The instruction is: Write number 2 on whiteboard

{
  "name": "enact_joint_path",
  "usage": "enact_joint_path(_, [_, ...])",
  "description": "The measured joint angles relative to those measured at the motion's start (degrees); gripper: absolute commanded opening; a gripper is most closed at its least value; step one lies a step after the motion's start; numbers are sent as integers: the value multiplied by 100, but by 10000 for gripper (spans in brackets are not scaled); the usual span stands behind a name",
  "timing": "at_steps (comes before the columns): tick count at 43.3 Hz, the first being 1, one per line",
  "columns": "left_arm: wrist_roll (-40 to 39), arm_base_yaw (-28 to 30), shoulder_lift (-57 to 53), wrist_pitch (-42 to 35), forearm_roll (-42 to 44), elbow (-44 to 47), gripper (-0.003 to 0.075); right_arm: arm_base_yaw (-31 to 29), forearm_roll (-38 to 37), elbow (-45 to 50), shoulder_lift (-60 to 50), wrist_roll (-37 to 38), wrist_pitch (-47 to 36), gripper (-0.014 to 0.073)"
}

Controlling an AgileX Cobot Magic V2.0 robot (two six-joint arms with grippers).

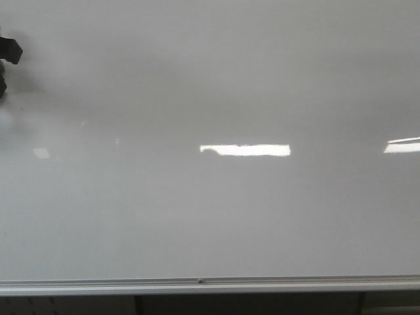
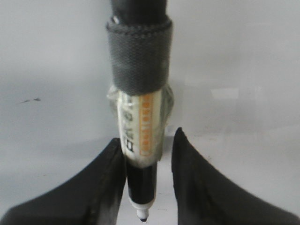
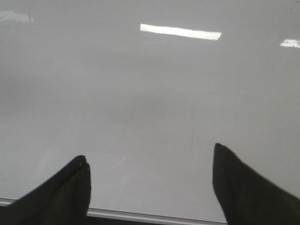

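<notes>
Whiteboard (image 1: 216,216) fills front view, silver rail (image 1: 197,283) along its lower edge; no drawn "2" visible on it. Left end effector (image 2: 143,183) pinching a marker (image 2: 140,136) w/ grey wrap, tip pointing at the board, contact unclear. In front view it's only a dark bit at board's upper-left edge. Right end effector (image 3: 150,183) spread wide, nothing between fingers, just above the rail.

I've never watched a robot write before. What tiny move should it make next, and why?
Probably bring the left gripper, shut on the marker, inward over the whiteboard. No 2 shows yet, and in the front view that arm sits only at the board's far left edge.
</notes>
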Motion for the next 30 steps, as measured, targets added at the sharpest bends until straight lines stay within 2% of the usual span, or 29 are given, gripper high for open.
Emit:
enact_joint_path(16, [0, 0, 0, 162, 146, -4, -16, 0, 0, 0, 0, 0, -55, 562])
enact_joint_path(23, [156, 0, -166, 575, 176, -4, -20, 0, 0, -26, 26, -83, -51, 562])
enact_joint_path(30, [739, -159, -647, 1465, 182, -144, -20, 4, 119, -469, 315, -129, 632, 562])
